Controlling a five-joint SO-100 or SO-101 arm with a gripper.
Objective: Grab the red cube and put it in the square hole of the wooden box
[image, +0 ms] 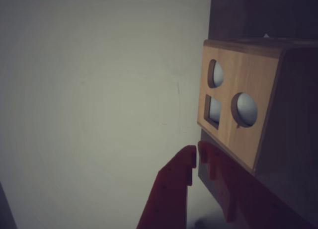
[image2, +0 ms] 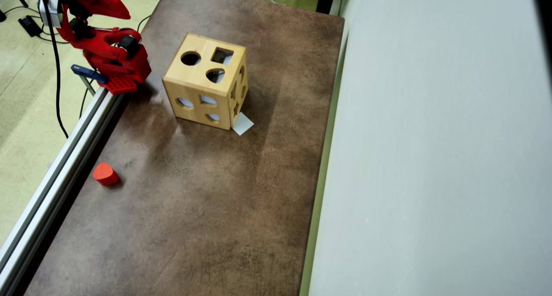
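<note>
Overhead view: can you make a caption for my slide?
Wooden box with shaped holes on a brown table, red block nearby.

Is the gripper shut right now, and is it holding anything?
Shut and empty: in the wrist view the gripper fingertips touch with nothing between them, beside the wooden box.

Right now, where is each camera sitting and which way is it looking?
Wrist view: rides on the arm, looking past the red end effector at one holed face of the wooden box and a pale wall; only the two fingers show, tips nearly touching.
Overhead view: fixed high up, looking down on the brown table; the red arm's base shows at top left, and an orange-red block near the left edge.
Shared: both show the wooden box.
</note>
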